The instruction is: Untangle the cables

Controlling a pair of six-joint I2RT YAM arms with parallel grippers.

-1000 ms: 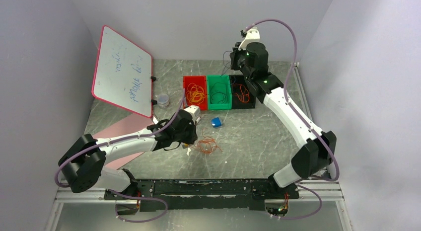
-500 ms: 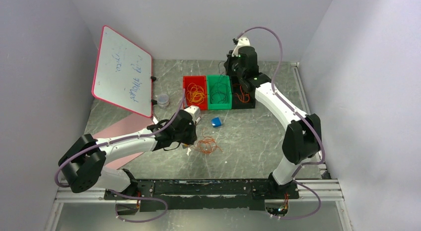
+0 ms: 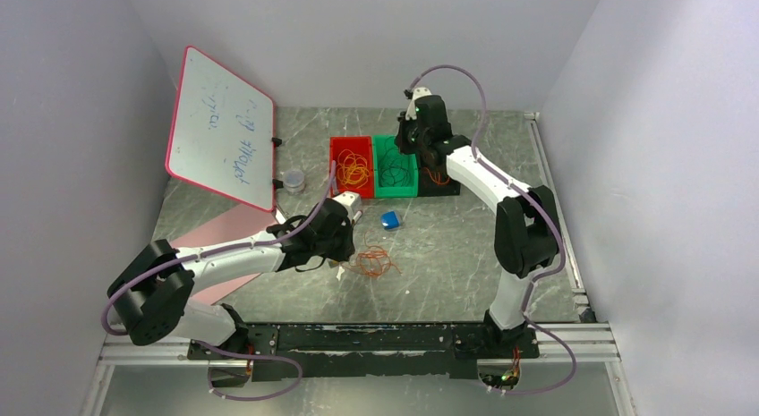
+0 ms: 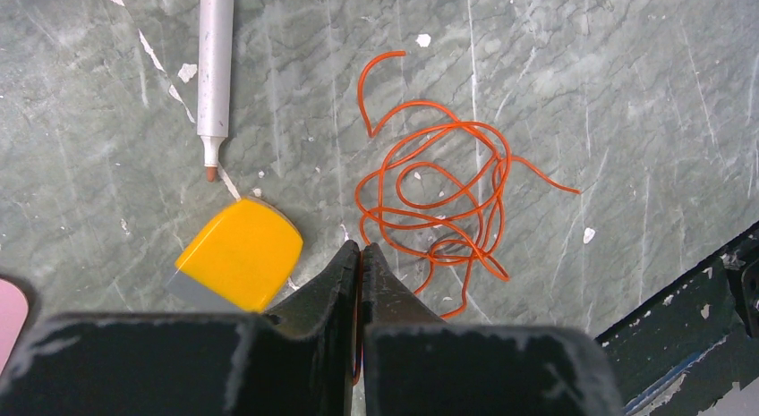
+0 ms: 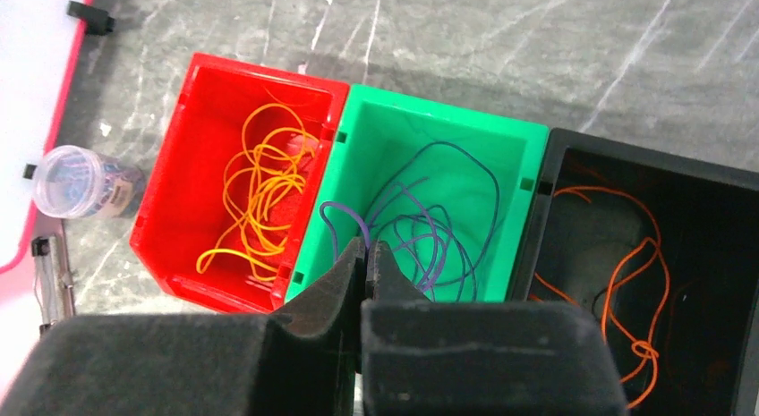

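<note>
The left arm [image 3: 233, 255] and right arm [image 3: 488, 179] have white link shells joined by chunky black joint housings. A thin lilac hose [image 3: 447, 68] loops along each. The left end effector [image 4: 360, 255] and right end effector [image 5: 367, 250] have matte black, scuffed wedge fingers [image 4: 322, 286].

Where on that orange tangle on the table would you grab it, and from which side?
Probably the loose curled end of the orange tangle, from straight above: it lies flat on the table and sticks out clear of the knotted loops, so jaws could pinch one strand alone.
</note>
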